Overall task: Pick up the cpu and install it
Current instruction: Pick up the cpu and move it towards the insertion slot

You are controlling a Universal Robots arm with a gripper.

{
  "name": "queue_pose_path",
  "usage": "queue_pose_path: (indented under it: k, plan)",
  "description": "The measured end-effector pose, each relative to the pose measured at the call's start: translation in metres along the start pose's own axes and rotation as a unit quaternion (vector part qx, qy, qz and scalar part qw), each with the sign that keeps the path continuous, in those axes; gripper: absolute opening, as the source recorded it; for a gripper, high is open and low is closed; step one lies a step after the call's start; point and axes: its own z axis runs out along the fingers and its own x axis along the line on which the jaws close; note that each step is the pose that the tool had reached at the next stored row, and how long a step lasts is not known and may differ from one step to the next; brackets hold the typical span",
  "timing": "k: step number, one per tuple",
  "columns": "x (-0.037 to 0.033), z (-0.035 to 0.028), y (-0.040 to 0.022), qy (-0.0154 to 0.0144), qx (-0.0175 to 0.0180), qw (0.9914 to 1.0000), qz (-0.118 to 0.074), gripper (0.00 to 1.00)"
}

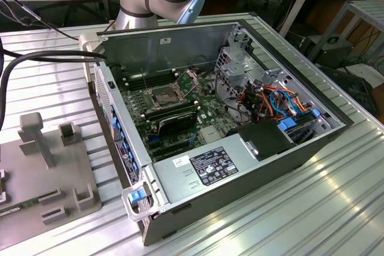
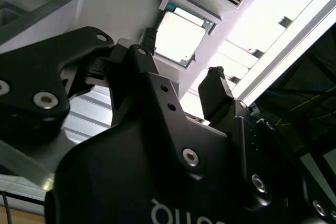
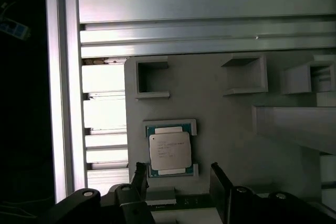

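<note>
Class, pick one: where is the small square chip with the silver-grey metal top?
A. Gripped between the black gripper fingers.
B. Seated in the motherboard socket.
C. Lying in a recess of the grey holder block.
C: in the first wrist view the small square silver-grey cpu lies in the grey holder block, and the open gripper holds nothing.

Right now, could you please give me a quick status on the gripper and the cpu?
Gripper open, above the cpu. The cpu sits in its grey holder, not gripped. Nothing in the way.
</note>
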Motion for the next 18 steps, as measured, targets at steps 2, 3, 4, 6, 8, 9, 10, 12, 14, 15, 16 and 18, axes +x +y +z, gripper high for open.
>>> queue_pose_path:
  k: [2, 3, 4, 6, 8, 9, 10, 12, 14, 15, 16, 18]
  plan:
    - [0.0000, 0.0000, 0.0000, 0.0000, 0.0000, 1.00000, 0.000, 0.60]
    - [0.0000, 0.0000, 0.0000, 0.0000, 0.0000, 1.00000, 0.000, 0.60]
    - [0.0000, 0.0000, 0.0000, 0.0000, 0.0000, 1.00000, 0.000, 0.60]
    - [0.0001, 0.0018, 0.0000, -0.0004, 0.0025, 1.00000, 0.000, 0.60]
    - [0.0001, 0.0037, -0.0002, -0.0003, 0.0063, 0.99998, 0.000, 0.60]
    - [0.0001, 0.0049, -0.0002, -0.0004, 0.0077, 0.99997, 0.000, 0.60]
    - [0.0001, 0.0063, -0.0003, -0.0004, 0.0091, 0.99996, 0.000, 0.60]
    - [0.0002, 0.0108, -0.0005, -0.0003, 0.0136, 0.99991, 0.000, 0.60]
    - [0.0002, 0.0110, -0.0005, -0.0003, 0.0139, 0.99990, 0.000, 0.60]
    - [0.0003, 0.0109, -0.0005, -0.0003, 0.0140, 0.99990, 0.000, 0.60]
    - [0.0003, 0.0110, -0.0005, -0.0003, 0.0140, 0.99990, 0.000, 0.60]
    - [0.0003, 0.0110, -0.0005, -0.0004, 0.0140, 0.99990, 0.000, 0.60]
